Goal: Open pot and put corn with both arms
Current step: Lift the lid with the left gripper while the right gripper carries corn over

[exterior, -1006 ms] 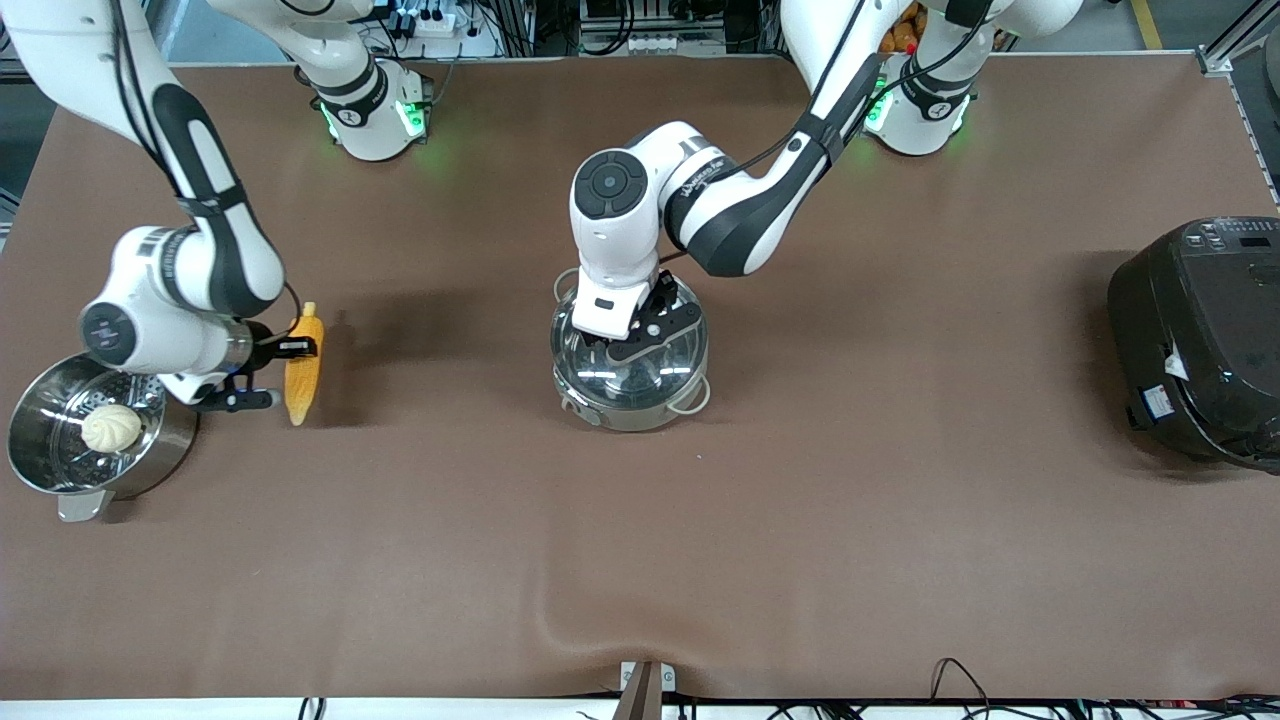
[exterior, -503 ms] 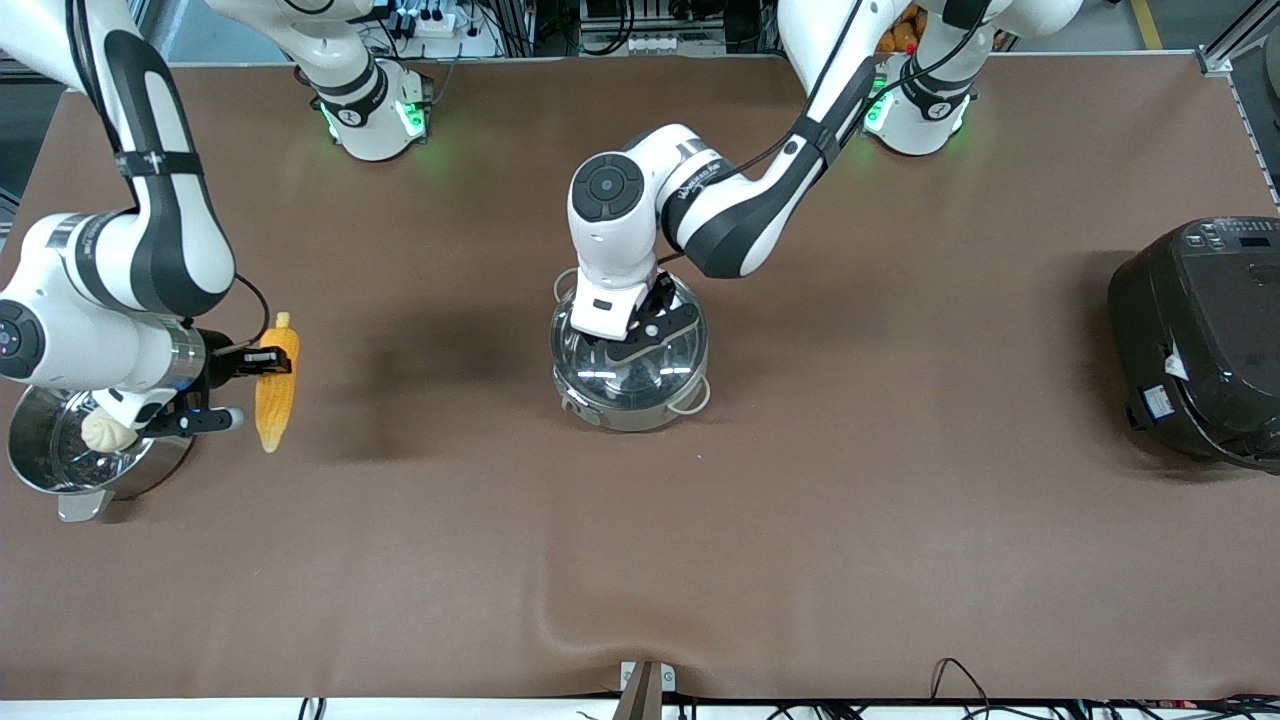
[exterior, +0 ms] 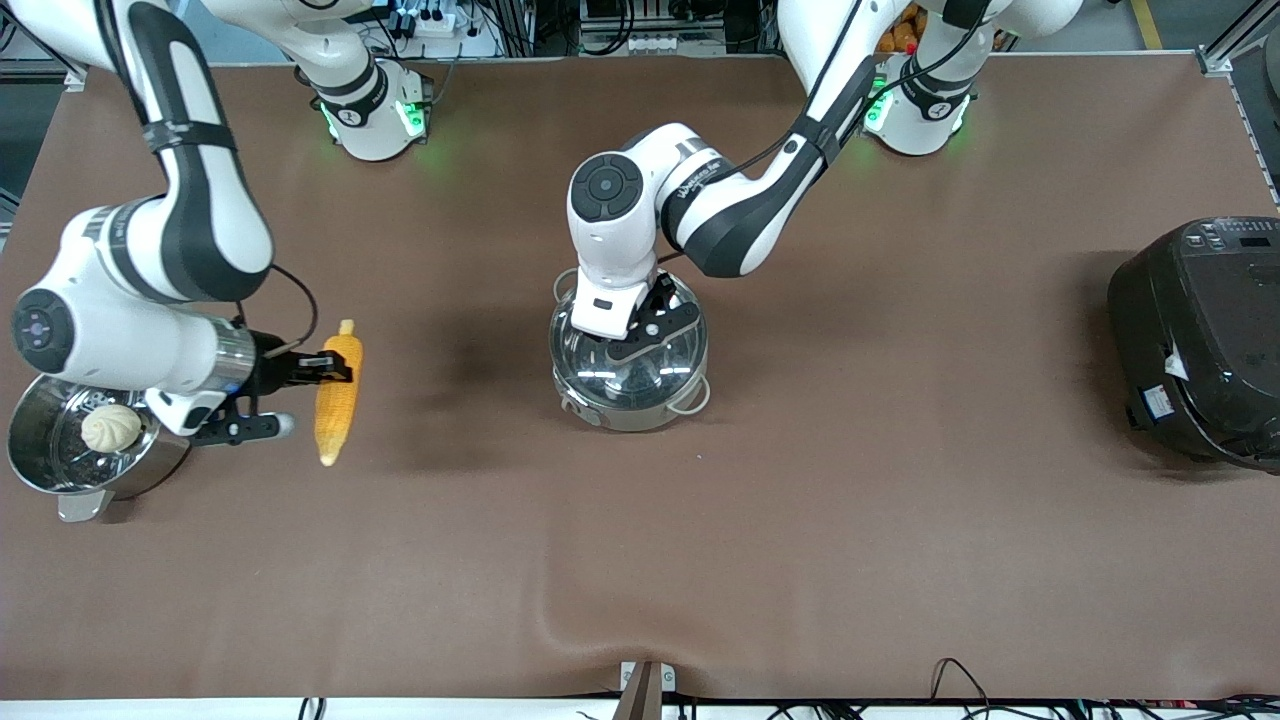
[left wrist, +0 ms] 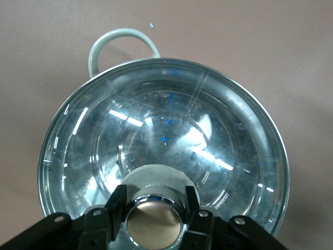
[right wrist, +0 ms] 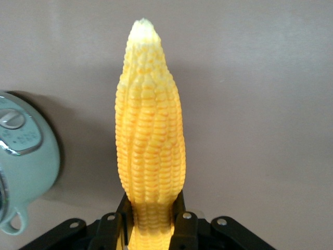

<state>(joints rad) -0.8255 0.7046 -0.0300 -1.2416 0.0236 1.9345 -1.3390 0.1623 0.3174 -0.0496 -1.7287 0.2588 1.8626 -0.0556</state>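
The pale grey-green pot (exterior: 630, 375) stands near the middle of the brown table (exterior: 850, 520), its clear glass lid (exterior: 665, 350) on it and one light grey loop handle (exterior: 692, 399) showing on the side toward the front camera. The left claw (exterior: 628, 338) is down on top of that lid; in the left wrist view its two black fingers (left wrist: 117, 200) sit tight on either side of the bronze knob (left wrist: 154, 224), gripping it, with the lid (left wrist: 166, 140) filling most of that view and a grey loop handle (left wrist: 122, 44) sticking out past the rim. The right claw (exterior: 322, 370) is up over bare table toward the right arm's end, closed on the corn cob (exterior: 338, 398). In the front view the cob runs roughly along the line from the robots' bases toward the front camera, and the fingers clamp it near the end that points toward the bases. The right wrist view shows the cob (right wrist: 150, 140) standing straight out from between the fingers (right wrist: 183, 221), pale tip outward. Just beside the right arm's wrist, at the right arm's end of the table, stands a steel steamer pot (exterior: 60, 470) with a white round bun (exterior: 110, 428) on its perforated insert. A big black rice cooker (exterior: 1200, 340) sits at the left arm's end of the table, well apart from the pot.
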